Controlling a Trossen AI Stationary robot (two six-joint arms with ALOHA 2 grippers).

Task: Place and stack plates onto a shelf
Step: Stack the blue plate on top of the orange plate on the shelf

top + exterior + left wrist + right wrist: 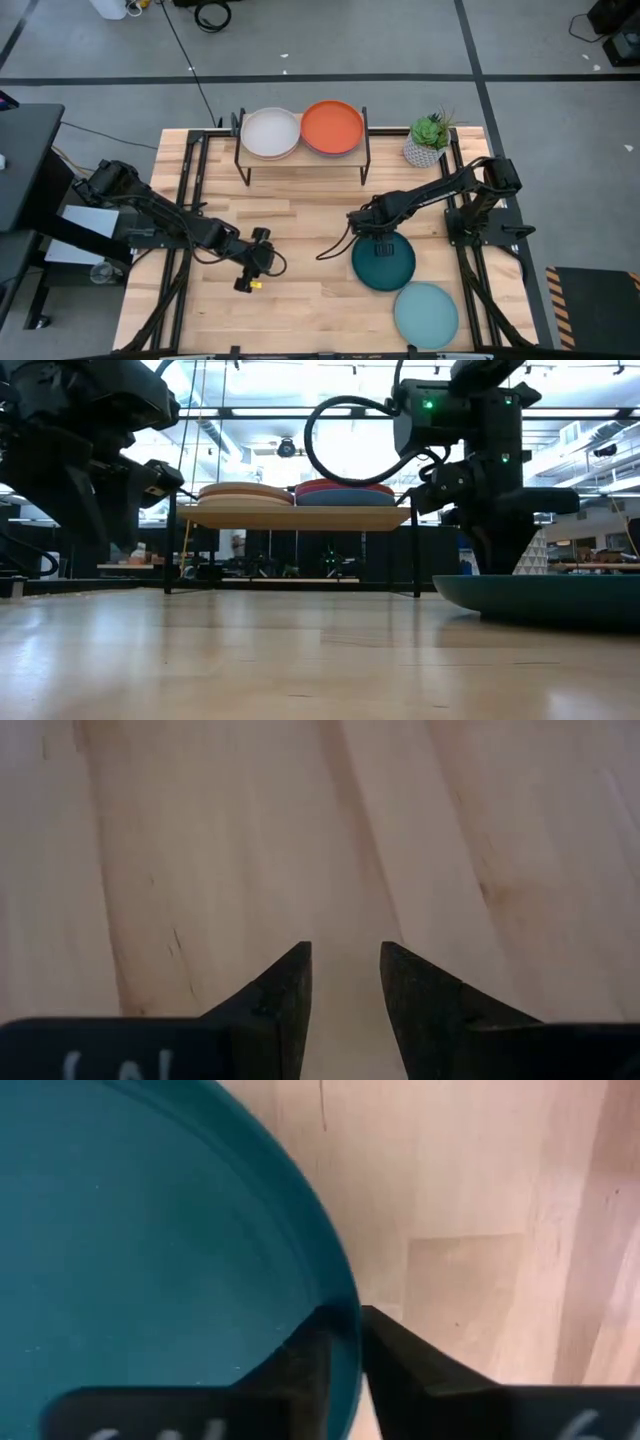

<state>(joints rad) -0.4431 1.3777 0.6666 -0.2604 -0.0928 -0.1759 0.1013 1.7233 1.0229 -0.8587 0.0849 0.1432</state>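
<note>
The shelf (303, 160) stands at the table's far middle and carries two plate stacks. One is topped by a light grey plate (270, 132), the other by an orange plate (332, 127). In the low view, magenta and blue plates (345, 493) show in a stack. A dark teal plate (385, 268) lies right of centre, with a pale aqua plate (426, 314) near the right front corner. My right gripper (379, 238) is shut at the teal plate's far rim. My left gripper (254, 268) hovers open over bare wood, left of centre. My right gripper pinches the dark teal plate's far rim (345, 1315), with one finger (305, 1355) inside the plate and the other finger (400, 1365) outside it. The fingers come from above, pointing down. The plate (560, 600) looks to lie flat on the table.
A potted plant (428, 140) stands right of the shelf at the far right. A black cable (335, 245) loops from the right arm over the table's middle. Bare wood lies between the two arms and in front of the shelf.
</note>
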